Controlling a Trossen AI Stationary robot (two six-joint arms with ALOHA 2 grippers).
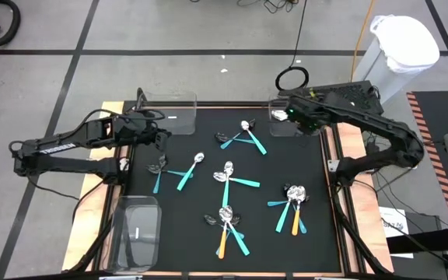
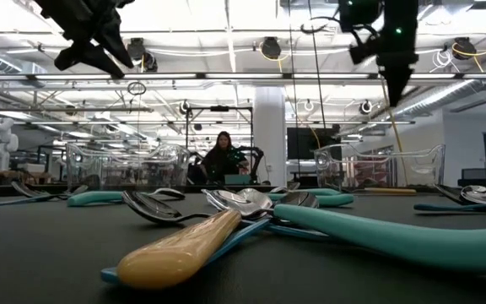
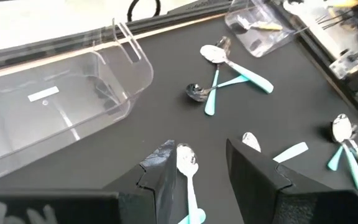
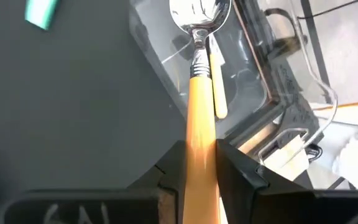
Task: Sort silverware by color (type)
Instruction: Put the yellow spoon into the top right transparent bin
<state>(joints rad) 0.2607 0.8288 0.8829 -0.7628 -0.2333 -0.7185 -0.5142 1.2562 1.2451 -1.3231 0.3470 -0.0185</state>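
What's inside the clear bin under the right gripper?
One orange-handled utensil lies in the bin. The spoon held by the right gripper hangs above and covers part of it, so its head and anything directly beneath cannot be seen.

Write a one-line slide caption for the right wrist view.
Right gripper holds an orange-handled spoon above a clear bin.

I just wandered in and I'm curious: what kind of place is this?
Probably a robotics lab or workshop: a big open hall with ceiling pipes and lights, a white robot standing far behind, and a person seated at a distant station beyond the black table of spoons.
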